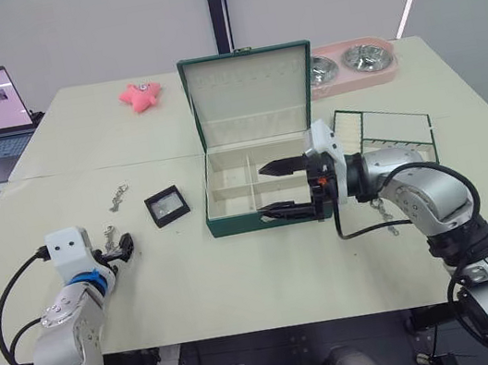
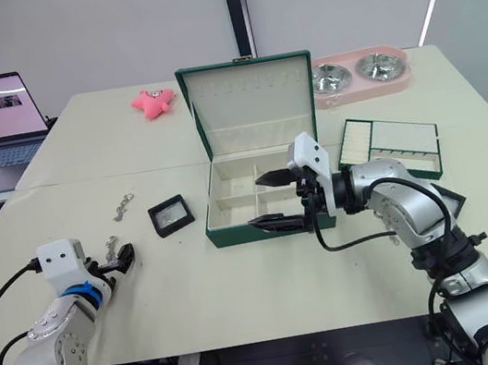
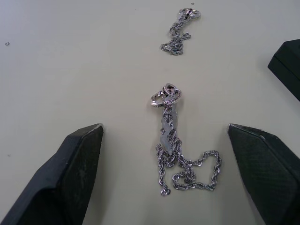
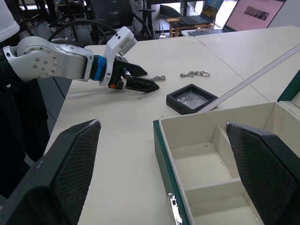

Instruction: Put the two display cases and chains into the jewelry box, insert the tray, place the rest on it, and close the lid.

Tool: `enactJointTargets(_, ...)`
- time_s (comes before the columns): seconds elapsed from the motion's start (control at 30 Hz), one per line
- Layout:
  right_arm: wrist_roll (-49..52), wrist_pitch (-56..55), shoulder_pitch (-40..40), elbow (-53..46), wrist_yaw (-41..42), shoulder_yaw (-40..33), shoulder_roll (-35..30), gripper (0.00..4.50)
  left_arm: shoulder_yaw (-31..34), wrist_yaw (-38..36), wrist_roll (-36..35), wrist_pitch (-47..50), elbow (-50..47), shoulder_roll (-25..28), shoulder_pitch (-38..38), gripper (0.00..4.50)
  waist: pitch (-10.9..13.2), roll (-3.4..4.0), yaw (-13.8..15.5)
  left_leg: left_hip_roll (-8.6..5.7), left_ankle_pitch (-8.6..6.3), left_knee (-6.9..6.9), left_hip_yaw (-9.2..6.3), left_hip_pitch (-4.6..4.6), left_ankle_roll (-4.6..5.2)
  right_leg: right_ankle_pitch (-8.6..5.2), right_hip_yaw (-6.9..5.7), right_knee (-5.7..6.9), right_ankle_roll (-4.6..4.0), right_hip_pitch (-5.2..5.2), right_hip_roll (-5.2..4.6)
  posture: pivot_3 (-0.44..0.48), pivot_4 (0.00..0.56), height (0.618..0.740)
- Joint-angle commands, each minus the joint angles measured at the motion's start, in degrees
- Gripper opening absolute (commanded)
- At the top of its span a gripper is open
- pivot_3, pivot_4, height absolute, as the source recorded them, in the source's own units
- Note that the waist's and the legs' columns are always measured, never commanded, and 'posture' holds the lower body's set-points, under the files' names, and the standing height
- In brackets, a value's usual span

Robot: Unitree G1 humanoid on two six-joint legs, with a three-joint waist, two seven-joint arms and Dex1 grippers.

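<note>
Chain nearest the left pincer (image 3: 164,154): it lies on the worktop (image 1: 240,267) directly between that pincer's two spread fingers, not yet touched. Its ringed clasp end points away from the pincer, along the line of reach; the rest of the links bunch in a loose loop closer in, slightly toward one finger. The long axis thus runs roughly fore-and-aft between the fingers, so closing across it looks the fitting grasp. A second chain (image 3: 180,30) lies farther ahead on the same line, well apart from the first. One display case (image 1: 166,205) sits beyond and to the inner side, between the left pincer (image 1: 122,250) and the jewelry box (image 1: 264,188). The right pincer (image 1: 281,188) hangs over the box's front compartments, fingers spread wide and empty, lid (image 1: 250,95) standing upright behind. The tray (image 1: 386,132) rests past the right arm. The left arm is plainly nearer this chain.
</note>
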Motion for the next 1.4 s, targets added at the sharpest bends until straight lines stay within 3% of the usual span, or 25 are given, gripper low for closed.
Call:
enactJointTargets(0.03,0.5,-0.3,-1.3,-1.7,0.5,-1.7,-0.5,4.5,-1.6,-0.9,0.1,1.6,0.9,-0.2,1.1,3.3,0.0,0.01,0.0,0.0,0.0,-0.01,0.01,0.01,0.0,0.0,0.0,0.0,0.0,0.0,0.0,0.0,0.15,0.74)
enactJointTargets(0.37,0.2,-0.9,-2.0,-0.8,0.9,-1.8,-0.7,4.5,-1.2,-2.0,0.3,0.2,4.8,-0.4,1.0,0.35,0.0,0.07,0.0,-0.01,0.0,-0.02,0.03,0.06,0.0,0.0,0.04,0.0,0.0,0.03,0.0,0.0,0.15,0.74)
enactJointTargets(0.43,0.1,-1.1,-1.9,-0.5,0.9,-1.8,-0.6,4.5,-1.3,-2.0,0.5,0.0,4.8,-0.5,1.2,0.03,0.0,0.07,0.0,-0.01,0.0,-0.02,0.03,0.06,0.0,0.0,0.03,0.0,0.0,0.03,-0.01,0.0,0.15,0.74)
enactJointTargets(1.07,-2.1,-12.3,3.6,6.4,0.1,-3.9,3.0,4.5,-1.2,-0.5,-0.8,2.2,-2.9,-1.1,-0.5,0.03,0.0,0.06,0.1,0.0,0.0,-0.04,0.04,0.04,0.0,0.0,0.03,-0.07,0.0,0.04,-0.02,0.0,0.15,0.74)
enactJointTargets(1.4,-1.5,-11.2,4.4,4.3,0.1,-6.2,0.3,4.5,-3.1,4.8,-3.9,13.9,-21.5,-2.6,-6.7,0.03,0.0,-0.09,0.3,0.0,0.0,-0.03,-0.01,-0.05,0.0,0.0,-0.01,-0.15,0.0,0.04,-0.01,0.0,0.15,0.74)
